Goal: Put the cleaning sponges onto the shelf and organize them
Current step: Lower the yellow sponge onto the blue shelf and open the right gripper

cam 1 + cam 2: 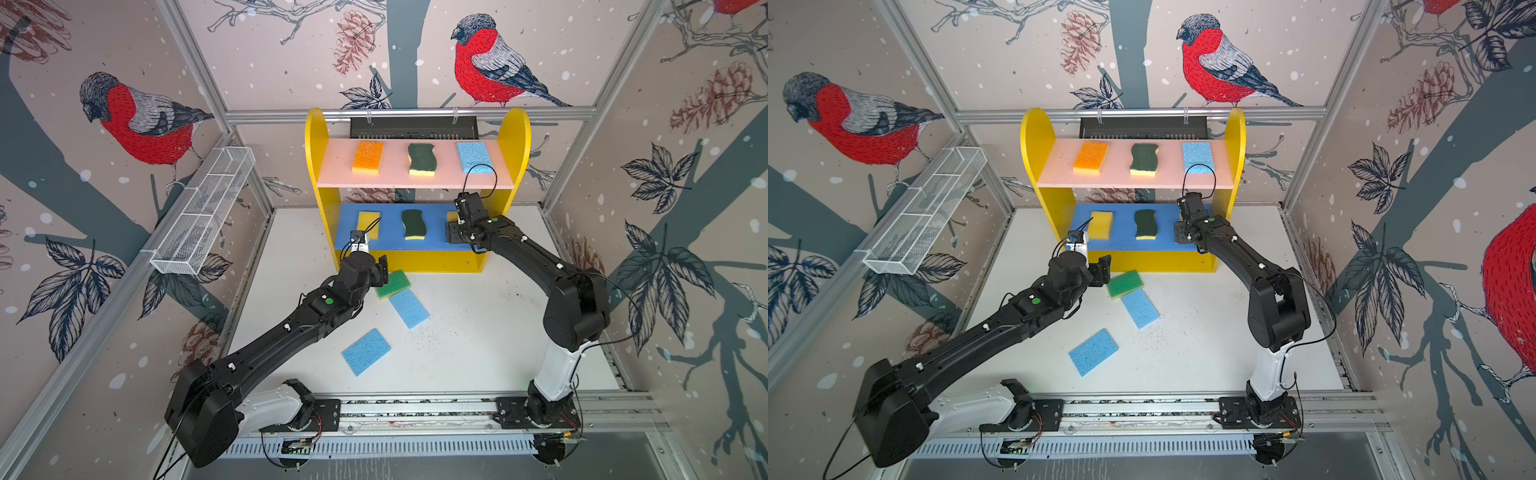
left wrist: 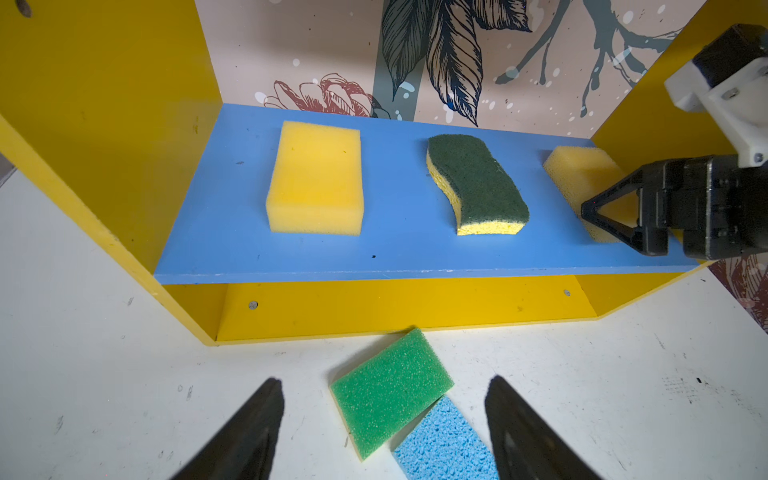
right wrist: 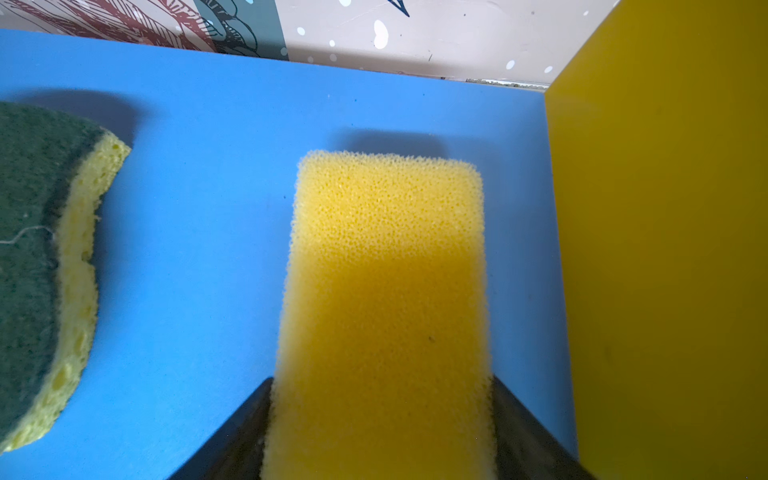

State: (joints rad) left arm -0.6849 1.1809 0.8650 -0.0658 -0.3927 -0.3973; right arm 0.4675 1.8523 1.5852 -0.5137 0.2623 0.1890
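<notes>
Nearest on the white tabletop (image 1: 478, 332) a light blue rectangular foam sponge (image 1: 366, 351) lies flat and alone. Farther in, a second light blue rectangular sponge (image 1: 409, 308) touches a green rectangular foam sponge (image 2: 390, 390), whose corner overlaps it, just in front of the small yellow shelf with round-topped side panels (image 1: 316, 166). The left gripper (image 2: 384, 381) hangs over the green sponge with jaws well apart and nothing in them, apparently lining up a grasp. On the blue middle board (image 2: 395, 253) a yellow foam block (image 2: 316, 178) sits at the left and a wavy dark-green-topped scourer (image 2: 478, 183) in the middle. At the right end, the right gripper (image 3: 382, 378) has its jaws pressed on both long sides of a second yellow foam block (image 3: 386, 270) near the side panel, seemingly completing a row of three. Farthest and highest, the pink upper board (image 1: 415, 178) carries an orange sponge (image 1: 368, 157), another wavy scourer (image 1: 421, 159) and a third light blue sponge (image 1: 475, 156), evenly spaced. The three sponges on the table likely belong on the yellow base (image 1: 436, 262).
</notes>
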